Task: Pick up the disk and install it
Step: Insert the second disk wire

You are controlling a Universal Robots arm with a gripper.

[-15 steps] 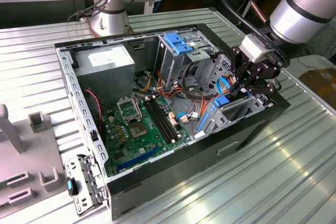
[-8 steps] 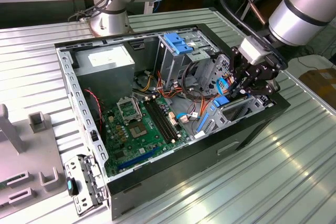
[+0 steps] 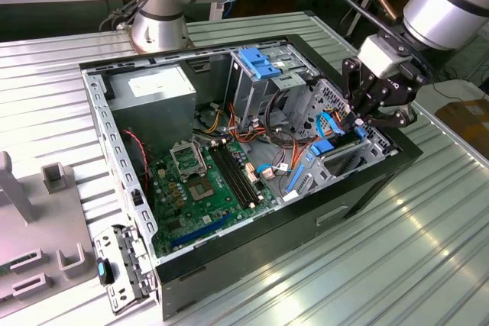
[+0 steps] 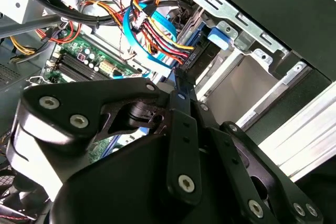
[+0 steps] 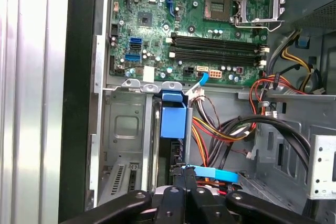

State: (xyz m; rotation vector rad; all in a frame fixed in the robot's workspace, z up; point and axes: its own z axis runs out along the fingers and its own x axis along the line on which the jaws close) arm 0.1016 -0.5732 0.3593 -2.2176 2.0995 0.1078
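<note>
Reaching down into the drive bay, the end effector is seen with fingers clenched together, tips at the cable end of the disk. Contact is likely but cannot be confirmed. The disk is stood on edge in the bay, its blue bracket uppermost, beside the motherboard inside the open computer case. Pick-up is judged done and insertion largely done. Final seating is unverified.
</note>
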